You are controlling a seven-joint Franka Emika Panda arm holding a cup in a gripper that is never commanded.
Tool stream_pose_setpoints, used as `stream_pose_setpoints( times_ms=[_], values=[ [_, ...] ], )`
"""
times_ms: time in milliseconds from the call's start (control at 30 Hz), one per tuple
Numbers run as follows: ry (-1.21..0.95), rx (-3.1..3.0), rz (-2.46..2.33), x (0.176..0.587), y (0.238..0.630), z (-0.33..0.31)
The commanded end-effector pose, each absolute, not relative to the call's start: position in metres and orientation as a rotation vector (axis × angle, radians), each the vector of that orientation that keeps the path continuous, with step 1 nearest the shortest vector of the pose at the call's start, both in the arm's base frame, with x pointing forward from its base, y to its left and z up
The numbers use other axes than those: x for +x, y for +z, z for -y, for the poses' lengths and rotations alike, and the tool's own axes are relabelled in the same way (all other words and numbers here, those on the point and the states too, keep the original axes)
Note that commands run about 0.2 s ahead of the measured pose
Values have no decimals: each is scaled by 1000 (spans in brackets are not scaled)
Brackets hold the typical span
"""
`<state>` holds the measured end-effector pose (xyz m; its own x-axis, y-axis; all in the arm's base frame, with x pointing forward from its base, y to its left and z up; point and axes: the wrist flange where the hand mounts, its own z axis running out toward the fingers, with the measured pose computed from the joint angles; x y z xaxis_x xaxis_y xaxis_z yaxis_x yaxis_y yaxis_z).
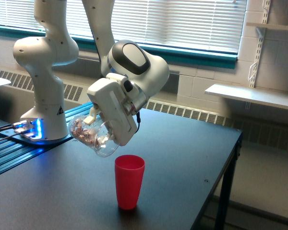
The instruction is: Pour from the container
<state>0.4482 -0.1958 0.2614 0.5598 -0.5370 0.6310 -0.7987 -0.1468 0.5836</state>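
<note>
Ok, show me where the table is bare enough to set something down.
Bare table lies between the red cup and the exterior view's right edge, and in front of the cup. Crowded: above the cup, where the end effector holds the container, and around the arm's base.

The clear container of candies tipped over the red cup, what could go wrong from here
1. The clear container, held tilted by the claw, sits up and toward the exterior view's left of the red cup, not squarely over its mouth. Candies may land on the table.
2. The red cup is tall, narrow and stands free. A falling candy or the container's low edge might tip it.
3. The candies sit bunched together and could drop all at once.
</note>
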Motion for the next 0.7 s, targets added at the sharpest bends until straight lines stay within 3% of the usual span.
stream_pose_setpoints(
  times_ms=[33,700],
  values=[
    [370,1798,1051,456,264,198],
    [504,1786,746,444,245,200]
  ],
)
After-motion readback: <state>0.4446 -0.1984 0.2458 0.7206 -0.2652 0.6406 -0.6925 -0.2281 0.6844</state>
